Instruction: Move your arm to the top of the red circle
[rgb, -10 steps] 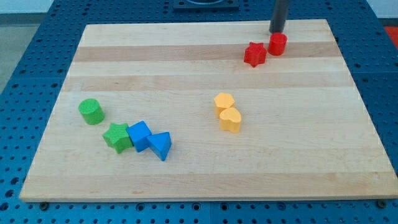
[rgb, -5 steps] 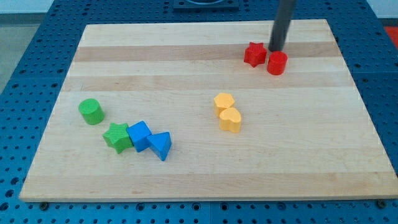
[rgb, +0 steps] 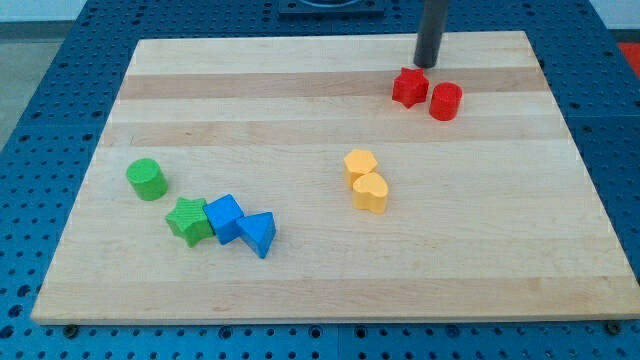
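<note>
The red circle block (rgb: 446, 101) sits near the view's top right of the wooden board (rgb: 330, 280). A red star block (rgb: 408, 87) lies just to its left, close beside it. My tip (rgb: 427, 64) is a dark rod end resting above and slightly left of the red circle, just above the red star's upper right. It touches neither block that I can tell.
A yellow hexagon block (rgb: 360, 164) and a yellow heart block (rgb: 370, 192) sit together mid-board. At the left are a green circle (rgb: 147, 179), a green star (rgb: 188, 220), a blue cube (rgb: 225, 217) and a blue triangle (rgb: 259, 234).
The tip pushed the red circle down and to the star's right, then pulled back up and left, away from the circle. The red star barely shifted.
</note>
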